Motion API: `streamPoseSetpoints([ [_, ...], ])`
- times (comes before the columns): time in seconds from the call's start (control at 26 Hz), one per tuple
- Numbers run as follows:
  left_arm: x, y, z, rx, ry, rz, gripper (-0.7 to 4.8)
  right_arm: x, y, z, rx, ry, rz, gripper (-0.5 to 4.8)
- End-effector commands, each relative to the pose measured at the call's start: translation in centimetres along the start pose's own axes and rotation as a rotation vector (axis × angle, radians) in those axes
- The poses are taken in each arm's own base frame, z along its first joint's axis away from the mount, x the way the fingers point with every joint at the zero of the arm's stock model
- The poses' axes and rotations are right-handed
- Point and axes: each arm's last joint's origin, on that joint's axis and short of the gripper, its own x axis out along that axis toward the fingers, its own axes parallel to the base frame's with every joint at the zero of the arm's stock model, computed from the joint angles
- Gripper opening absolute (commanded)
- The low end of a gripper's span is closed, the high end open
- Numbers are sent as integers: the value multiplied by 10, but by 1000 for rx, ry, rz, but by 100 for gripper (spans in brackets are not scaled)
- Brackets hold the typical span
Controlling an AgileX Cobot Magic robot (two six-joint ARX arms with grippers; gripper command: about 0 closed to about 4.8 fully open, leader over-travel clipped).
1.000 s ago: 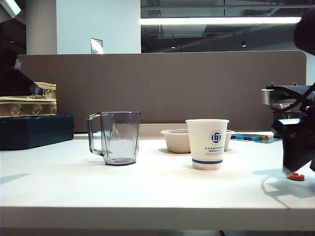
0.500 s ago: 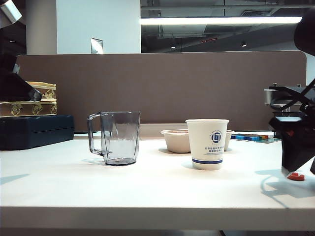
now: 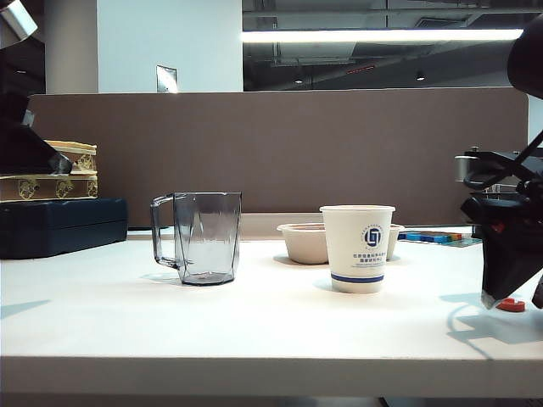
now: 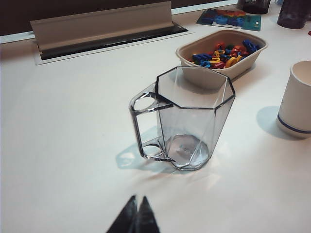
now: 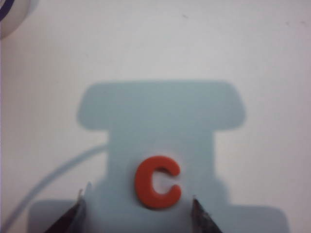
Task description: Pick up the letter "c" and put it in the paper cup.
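Right gripper (image 5: 137, 213) seemingly straddles letter "c" (image 5: 157, 182).

Mug (image 3: 198, 236) left of paper cup (image 3: 357, 248) (bowl (image 3: 303, 242) behind).

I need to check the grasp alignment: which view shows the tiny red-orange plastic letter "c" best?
The right wrist view: the tiny red-orange plastic letter "c" lies flat between the open right gripper fingertips. The exterior view shows a red sliver; the left wrist view misses it.

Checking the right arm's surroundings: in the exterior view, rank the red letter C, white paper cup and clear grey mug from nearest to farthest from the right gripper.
1. Red letter C, beneath the right gripper, far right.
2. White paper cup, centre-right.
3. Clear grey faceted mug, centre-left.
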Motion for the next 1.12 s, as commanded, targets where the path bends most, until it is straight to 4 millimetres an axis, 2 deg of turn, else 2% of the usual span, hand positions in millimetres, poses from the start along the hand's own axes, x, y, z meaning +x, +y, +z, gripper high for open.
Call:
streamPoseSetpoints([
  [0.04, 0, 0, 2, 2, -11, 4, 3, 4, 0, 2, 5, -10, 0, 274],
  [0.38, 0, 0, 2, 2, -11, 4, 3, 21, -1, -6, 6, 81, -11, 274],
  [0.62, 0, 0, 2, 2, -11, 4, 3, 18, -2, -7, 0, 87, -21, 274],
  [0.77, 0, 0, 2, 1, -11, 3, 3, 11, -4, -10, -45, 147, -91, 274],
  [1.12, 0, 0, 2, -2, -12, -1, 3, 7, -3, -6, -46, 100, -82, 269],
])
